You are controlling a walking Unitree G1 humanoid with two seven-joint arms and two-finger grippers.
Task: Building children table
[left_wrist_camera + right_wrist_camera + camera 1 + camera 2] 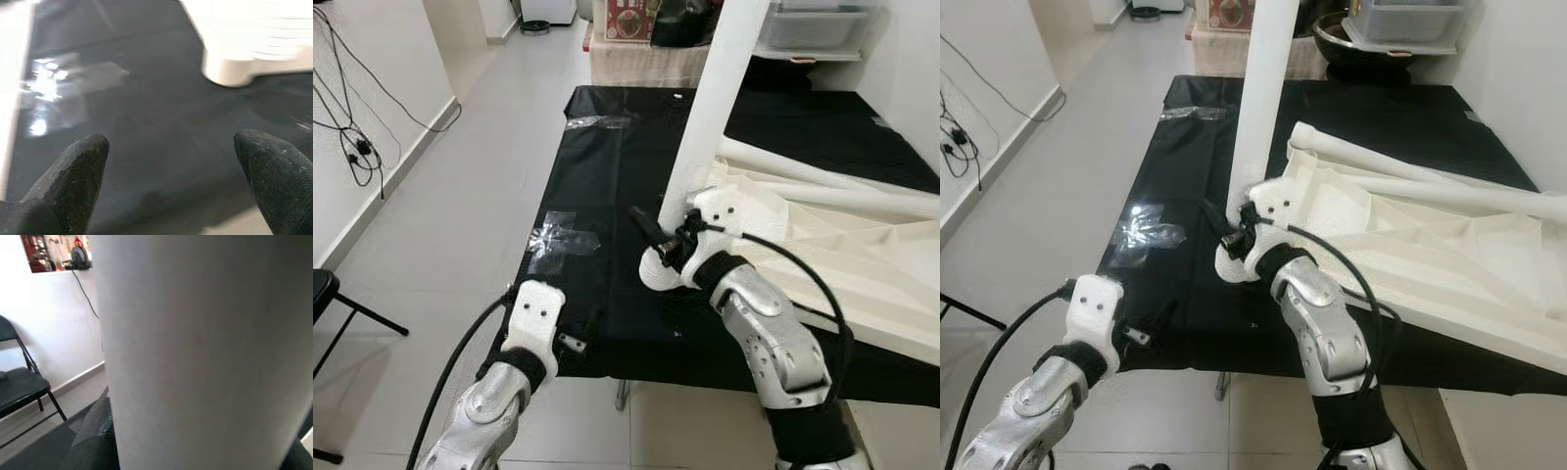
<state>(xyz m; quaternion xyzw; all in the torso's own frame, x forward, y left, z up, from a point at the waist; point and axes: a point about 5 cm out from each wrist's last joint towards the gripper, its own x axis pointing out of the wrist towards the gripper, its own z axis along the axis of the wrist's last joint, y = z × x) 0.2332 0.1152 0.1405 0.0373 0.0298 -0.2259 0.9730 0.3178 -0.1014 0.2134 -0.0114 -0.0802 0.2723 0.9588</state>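
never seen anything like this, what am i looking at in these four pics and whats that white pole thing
This is a humanoid robot with two silver arms, each ending in a hand of two black fingers. The two wide pictures come from a stereo camera on its head, looking down. The other two come from cameras on its wrists.

In front of it is a table covered in black sheeting. On it lies an upturned white children's table top, with two white legs lying across it.

The right hand is at the foot of another white leg that it holds up near the top's corner, not fitted in it; in the right wrist picture that leg is the big white column. The left hand hovers open above the black sheeting, holding nothing.
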